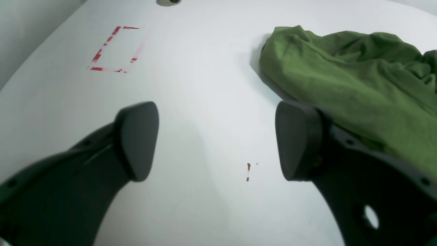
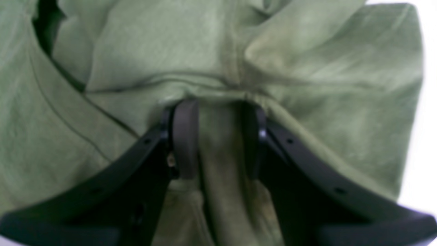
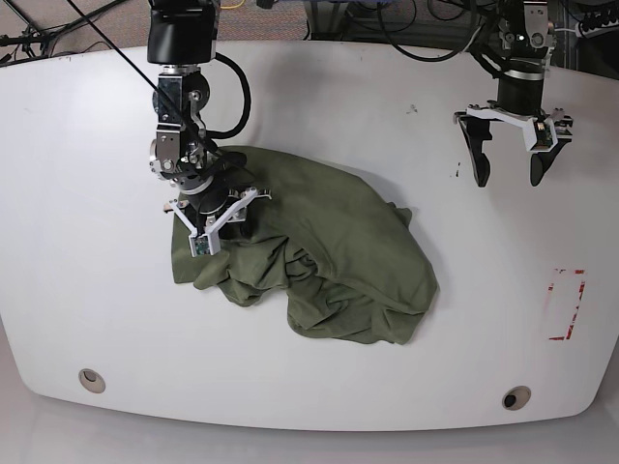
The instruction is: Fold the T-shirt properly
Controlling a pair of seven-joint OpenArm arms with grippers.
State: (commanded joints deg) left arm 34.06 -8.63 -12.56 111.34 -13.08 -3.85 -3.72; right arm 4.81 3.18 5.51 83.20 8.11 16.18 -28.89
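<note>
Olive-green cotton, soft and heavily creased, lies in a rumpled heap near the middle of the white table (image 3: pixel 87 290): the T-shirt (image 3: pixel 329 261), bunched so that its sleeves and collar cannot be clearly sorted out from above. The right gripper (image 2: pixel 218 140) is sunk into the heap's edge in the base view, its dark matte pads (image 2: pixel 186 136) closed on a thick roll of the T-shirt; the wrist view is blurred, but a stitched seam or hem runs across just above the pads. Fabric fills nearly that whole view, hiding the table beneath. The left gripper (image 1: pixel 216 140) hangs well apart from the heap, its smooth rounded pads spread wide with nothing between them but bare tabletop. A worn, broken red tape rectangle (image 1: pixel 114 49) and small brownish specks (image 1: pixel 248 171) mark the glossy surface.
</note>
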